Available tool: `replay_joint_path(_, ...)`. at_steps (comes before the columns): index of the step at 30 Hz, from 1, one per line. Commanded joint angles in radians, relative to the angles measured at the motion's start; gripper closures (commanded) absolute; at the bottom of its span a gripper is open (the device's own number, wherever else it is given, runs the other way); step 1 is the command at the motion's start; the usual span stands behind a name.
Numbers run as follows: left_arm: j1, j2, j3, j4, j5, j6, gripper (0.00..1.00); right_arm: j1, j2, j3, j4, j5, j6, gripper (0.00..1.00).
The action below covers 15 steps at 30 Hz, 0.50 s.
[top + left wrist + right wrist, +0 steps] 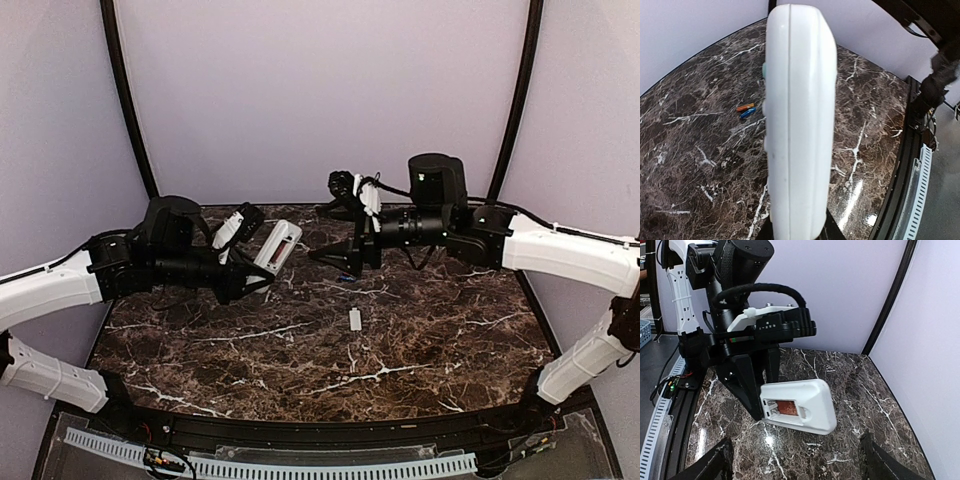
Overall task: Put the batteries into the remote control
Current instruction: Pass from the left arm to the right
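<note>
My left gripper (pixel 258 272) is shut on the lower end of the white remote control (pixel 277 247) and holds it raised and tilted above the table's left side. In the left wrist view the remote control (pixel 799 120) stands edge-on and fills the middle. Its back faces my right gripper, and the open compartment (pixel 785 409) shows an orange-red patch inside. The batteries, one orange (pixel 745 107) and one blue (pixel 748 113), lie side by side on the marble. My right gripper (pixel 797 467) hovers open and empty, a little short of the remote control.
A small flat white piece (pixel 354 320) lies on the dark marble table (pixel 430 340) near its middle. Black frame posts (pixel 130 100) and pale walls close in the back and sides. A white cable strip (pixel 300 466) runs along the near edge.
</note>
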Motion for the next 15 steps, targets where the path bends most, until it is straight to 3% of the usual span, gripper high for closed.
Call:
replay_joint_path(1,0.0,-0.07,-0.015,-0.041,0.165,0.109,1.0,0.028,-0.01,0.061,-0.156,0.03,-0.104,0.18)
replay_joint_path(5,-0.001,-0.085,-0.015,-0.054,0.19,0.118,1.0,0.035,-0.039,0.058,-0.129,0.01,-0.108,0.16)
replay_joint_path(10,-0.005,-0.083,0.0,-0.112,0.267,0.177,1.0,0.044,-0.016,0.133,-0.213,-0.043,-0.086,0.15)
replay_joint_path(13,-0.006,-0.072,0.022,-0.14,0.28,0.18,1.0,0.135,-0.029,0.142,-0.261,0.125,-0.25,0.17)
replay_joint_path(15,-0.006,-0.049,0.042,-0.156,0.274,0.144,1.0,0.21,-0.071,0.069,-0.168,0.267,-0.452,0.13)
